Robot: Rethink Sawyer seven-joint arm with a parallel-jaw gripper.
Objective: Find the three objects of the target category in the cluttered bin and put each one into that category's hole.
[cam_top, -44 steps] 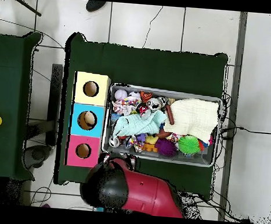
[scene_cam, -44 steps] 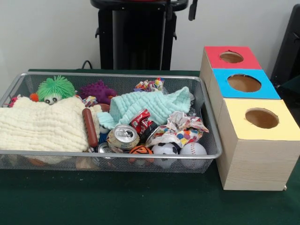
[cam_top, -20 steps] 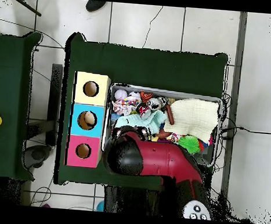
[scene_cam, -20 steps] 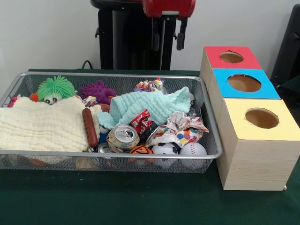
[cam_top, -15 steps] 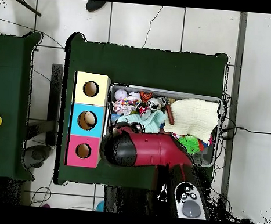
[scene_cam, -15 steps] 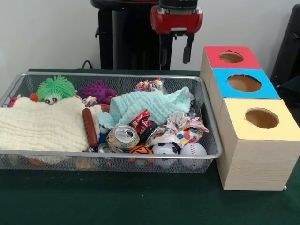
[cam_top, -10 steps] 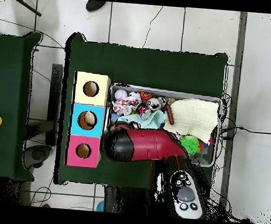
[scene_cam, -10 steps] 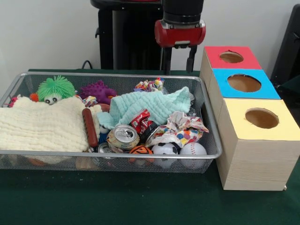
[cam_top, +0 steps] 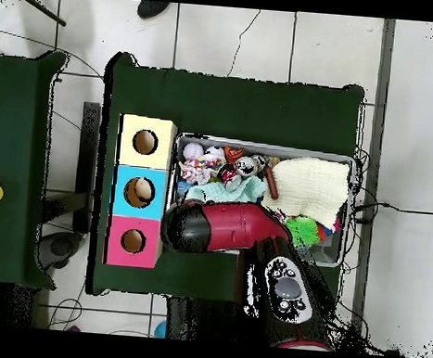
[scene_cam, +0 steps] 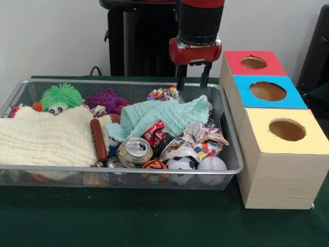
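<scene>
gripper (scene_cam: 192,82): hanging open, empty, above bin (scene_cam: 234,154)
towel (scene_cam: 164,116): lying just below
tip: be peeling it aside, bottles hidden

Arm vertical, claw (scene_cam: 193,81) pointing down, fingers parted, holding nothing.

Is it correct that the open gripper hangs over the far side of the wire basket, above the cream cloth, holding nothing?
Not quite. In the front view the gripper hangs open and empty over the far side of the wire basket, but above the mint-green cloth, not the cream cloth, which lies at the basket's other end.
</scene>
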